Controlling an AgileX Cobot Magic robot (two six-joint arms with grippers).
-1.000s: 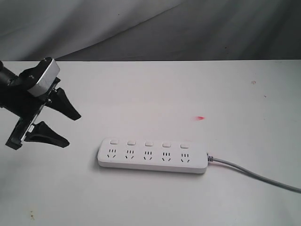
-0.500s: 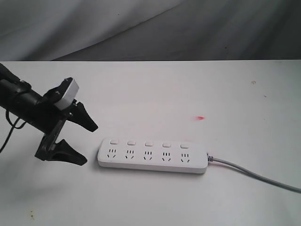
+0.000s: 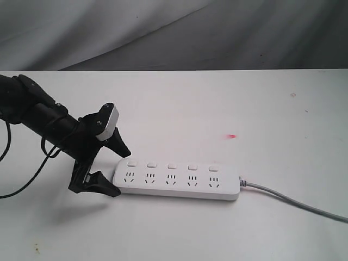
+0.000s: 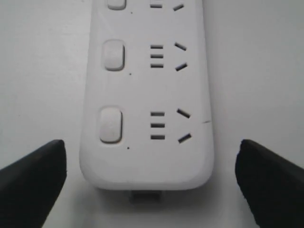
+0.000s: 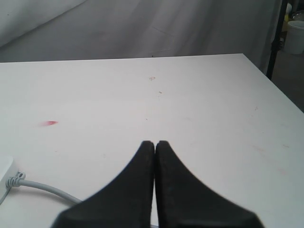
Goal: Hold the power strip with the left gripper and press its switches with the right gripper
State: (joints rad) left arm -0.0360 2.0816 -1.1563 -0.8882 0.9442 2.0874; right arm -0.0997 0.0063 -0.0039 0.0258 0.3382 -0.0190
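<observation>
Lena: White surface (image 3: pixel 179 103) under a grey cloth backdrop (image 3: pixel 163 32), and the power strip (image 3: pixel 176 182) lies flat on the near half, running left to right.

Karl: Its grey cord (image 3: pixel 293 201) leaves the right end and trails off to the near right edge. Five sockets face up, and its switches (image 3: pixel 172 166) sit in a row along the far side, one behind each socket.

Lena: And look at the left gripper (image 3: pixel 122 174) — it's right down at the strip's left end, jaws wide apart, one on the far side and one on the near side.

Karl: The wrist camera shows that nicely. The rounded end of the strip sits between the two black wedges, with bare surface on either side of it. No contact there, nothing clamped.

Lena: The white block (image 3: pixel 110 122) at the wrist sits up above the jaws, and the black arm slants away to the far left with loose cables (image 3: pixel 32 174) hanging off it.

Karl: What about the right gripper (image 5: pixel 155 144)?

Lena: Out of the wide shot altogether. Its own camera shows the jaws pressed together, holding nothing, above open surface — only the cord and a corner of the strip's cord end creep in at the edge.

Karl: There's also a small red mark (image 3: pixel 232 136) on the surface, beyond the strip's right end.
</observation>
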